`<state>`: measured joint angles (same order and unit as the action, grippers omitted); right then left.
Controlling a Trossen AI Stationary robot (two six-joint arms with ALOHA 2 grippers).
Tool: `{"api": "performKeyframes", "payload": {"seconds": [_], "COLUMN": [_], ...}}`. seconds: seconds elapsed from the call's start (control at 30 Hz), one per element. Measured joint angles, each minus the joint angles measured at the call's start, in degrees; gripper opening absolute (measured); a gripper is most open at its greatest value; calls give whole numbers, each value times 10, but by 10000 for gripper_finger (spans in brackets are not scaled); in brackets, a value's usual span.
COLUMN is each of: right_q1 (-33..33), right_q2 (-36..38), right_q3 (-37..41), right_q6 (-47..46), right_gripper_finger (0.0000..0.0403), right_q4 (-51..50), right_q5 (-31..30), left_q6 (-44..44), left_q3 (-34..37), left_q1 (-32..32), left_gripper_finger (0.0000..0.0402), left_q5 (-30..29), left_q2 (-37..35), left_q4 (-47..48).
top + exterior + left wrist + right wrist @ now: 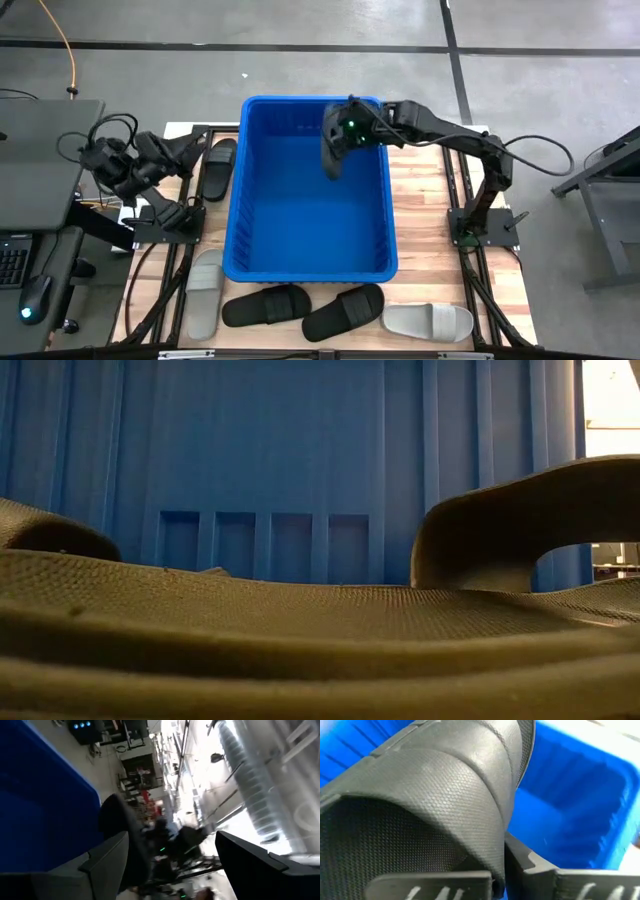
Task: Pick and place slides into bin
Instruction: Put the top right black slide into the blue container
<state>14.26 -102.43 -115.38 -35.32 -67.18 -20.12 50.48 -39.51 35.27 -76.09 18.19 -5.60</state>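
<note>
Textured black rubber fills my right wrist view: the slide [435,805] I carry, its wide strap arching close to the lens. From above, my right tool [345,130] is pinched on this slide [332,150] over the far end of the bin [240,215], inside the rim line, with the slide hanging down and its long axis running roughly from far to near. Which end is the toe I cannot tell.

I judge it light, soft and bendy, with a grippy pebbled skin, so it should not slip. The strap or a side edge is the natural place to take hold.

My left tool [190,160] is moving beside the bin's left wall, fingers spread and empty, near a black slide [217,168] on the surface [425,230]. More slides lie on the near side: one grey [203,293], two black [266,305] [343,311], one grey [428,322].
</note>
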Motion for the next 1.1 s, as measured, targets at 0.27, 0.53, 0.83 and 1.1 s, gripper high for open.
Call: {"api": "performKeyframes", "payload": {"seconds": [0.27,0.53,0.83,1.1], "right_q1": [0,-20,-81,-117], "right_q2": [-75,-113,-130,-130], "right_q3": [-162,-172,-173,-173], "right_q6": [32,106,176,161], "right_gripper_finger": [0,0,0,0], "right_q4": [-43,-39,-4,42], "right_q5": [-7,-37,-71,-83], "left_q6": [-64,-1,25,-5], "left_q3": [-42,-82,-159,-271], "left_q1": [0,-1,-19,-37], "left_gripper_finger": [289,289,289,289], "left_q5": [-18,-63,-127,-47], "left_q2": [135,277,438,546], "left_q4": [-2,-8,-20,-12]}}
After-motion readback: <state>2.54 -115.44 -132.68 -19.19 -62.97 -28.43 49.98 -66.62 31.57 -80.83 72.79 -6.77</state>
